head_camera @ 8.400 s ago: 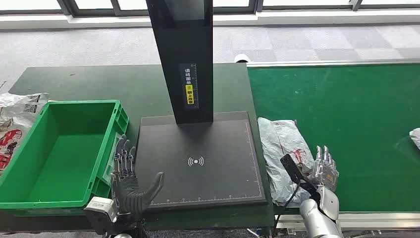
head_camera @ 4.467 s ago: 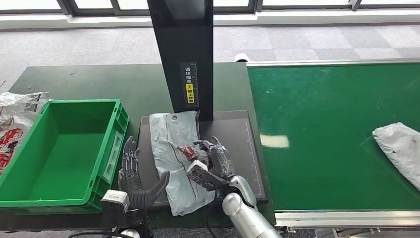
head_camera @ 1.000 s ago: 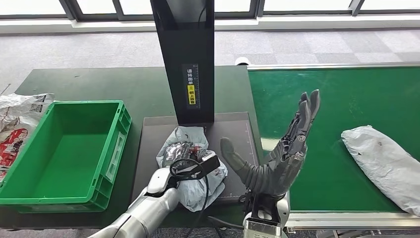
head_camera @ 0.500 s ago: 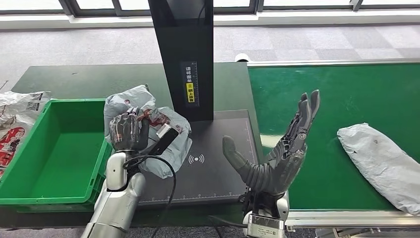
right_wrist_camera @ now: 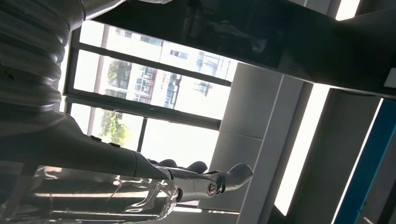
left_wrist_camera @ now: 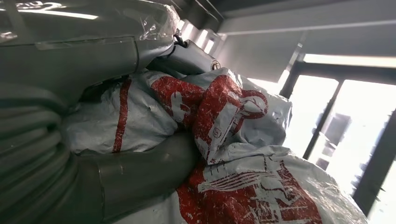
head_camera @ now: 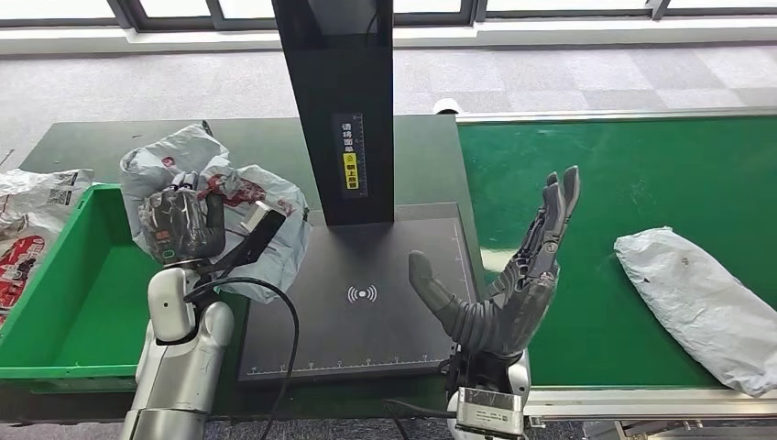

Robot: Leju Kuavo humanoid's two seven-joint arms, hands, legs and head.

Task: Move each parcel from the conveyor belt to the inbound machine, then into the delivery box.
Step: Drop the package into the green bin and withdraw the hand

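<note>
**Parcel in left hand, above the far-right corner of the delivery box**

Nearest to me, the right hand [head_camera: 502,298] stands raised over the gap between the inbound machine [head_camera: 366,293] and the conveyor belt [head_camera: 632,192]. Its fingers [head_camera: 550,220] are spread wide and extended upward, thumb out to the left. It holds and touches nothing.

To the left, the left hand [head_camera: 183,225] grips the grey parcel [head_camera: 275,229], fingers wrapped tight into the crumpled film. The left wrist view confirms it: the thumb presses across bunched grey plastic with red print [left_wrist_camera: 219,107]. The parcel hangs in the air over the right rim of the green delivery box [head_camera: 55,302], partly over the machine's left edge. It is not yet inside the box.

Handling judgement: this is a soft poly mailer, light and limp, with slick film. It folds wherever I grip it, so I take a full handful of gathered material rather than an edge. I see no sign of fragile contents, though I cannot tell what is inside.

Further right on the belt lies a second parcel [head_camera: 701,307], flat, untouched. I would take it across its middle.
</note>
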